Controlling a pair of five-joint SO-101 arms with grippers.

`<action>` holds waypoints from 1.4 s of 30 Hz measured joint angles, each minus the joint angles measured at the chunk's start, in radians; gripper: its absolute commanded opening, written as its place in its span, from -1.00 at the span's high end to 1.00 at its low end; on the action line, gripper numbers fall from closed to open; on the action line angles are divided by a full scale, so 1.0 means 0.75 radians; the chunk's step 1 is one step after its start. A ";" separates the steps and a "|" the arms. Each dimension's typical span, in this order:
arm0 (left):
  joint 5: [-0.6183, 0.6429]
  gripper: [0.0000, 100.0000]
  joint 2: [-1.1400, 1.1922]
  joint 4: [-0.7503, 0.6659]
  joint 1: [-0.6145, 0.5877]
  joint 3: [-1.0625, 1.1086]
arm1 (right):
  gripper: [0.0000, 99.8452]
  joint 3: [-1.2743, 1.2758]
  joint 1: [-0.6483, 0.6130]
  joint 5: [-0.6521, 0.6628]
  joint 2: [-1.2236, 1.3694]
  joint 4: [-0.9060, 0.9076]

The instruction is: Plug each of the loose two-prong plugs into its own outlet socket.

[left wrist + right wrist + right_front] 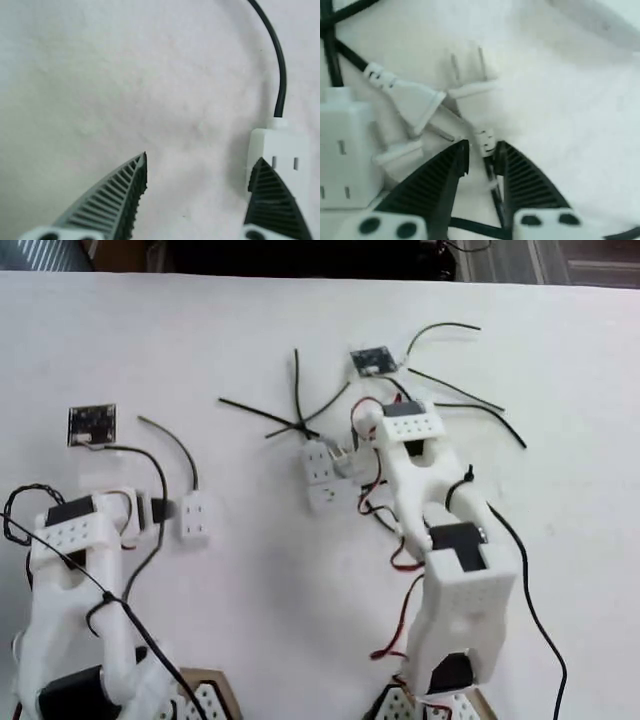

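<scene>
The right gripper (482, 157) sits at the ribbed collar (484, 140) where the cord leaves a white plug (469, 92), just above the middle of the high view. Whether it is clamped there or merely close I cannot tell. That plug lies flat with its two prongs (481, 60) pointing away from the gripper. It touches a second plug (412, 102) lying slantwise beside it, and just past both stands the near outlet block (342, 150), slots up. At the left middle of the high view the left gripper (195, 192) stands wide apart and holds nothing, right beside the other outlet block (280, 147), whose black cord (277, 65) curls off toward the top of the frame. The plugs look light, hard and smooth, so likely a little slippery, and their springy cords may tug and twist them. A hold on the bendy collar would probably let the prongs droop, so the flat sides of the body behind the prongs seem the surer place. Each block looks light enough to slide when pushed and probably wants bracing.
</scene>
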 measured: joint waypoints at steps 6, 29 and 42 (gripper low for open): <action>0.000 0.36 0.000 0.000 0.000 0.000 | 0.96 -0.194 0.020 0.002 0.110 0.137; 0.000 0.36 0.000 0.000 0.000 0.000 | 0.97 -0.344 0.018 0.117 -0.556 0.389; 0.000 0.36 0.000 0.000 0.000 0.000 | 0.97 0.243 0.047 1.203 -1.099 0.426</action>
